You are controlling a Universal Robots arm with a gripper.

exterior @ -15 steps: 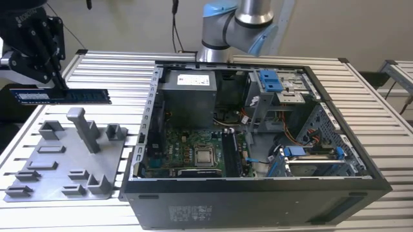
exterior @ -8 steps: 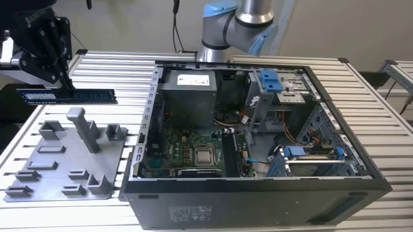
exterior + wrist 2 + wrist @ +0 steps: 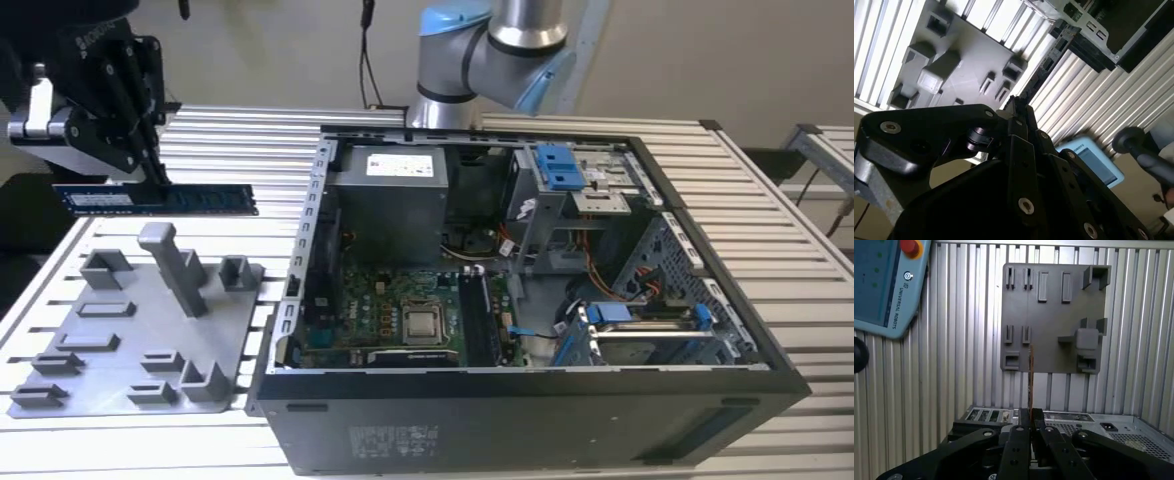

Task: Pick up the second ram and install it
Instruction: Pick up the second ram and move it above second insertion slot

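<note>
The second ram (image 3: 154,198), a long dark blue stick with a pale label at one end, hangs level in the air at the exterior view's left, above the grey holder plate (image 3: 134,330). My gripper (image 3: 159,178) is shut on its upper edge near the middle. In the first wrist view the ram (image 3: 1030,372) shows edge-on, running out from between the black fingers (image 3: 1023,422) over the plate (image 3: 1054,315). The second wrist view shows the ram (image 3: 1046,62) stretching away from the gripper (image 3: 1016,102).
An open computer case (image 3: 747,330) with its motherboard (image 3: 387,320) lies to the exterior view's right of the plate. The arm's base (image 3: 487,50) stands behind the case. A teach pendant (image 3: 884,285) lies on the slatted table (image 3: 954,340) near the plate.
</note>
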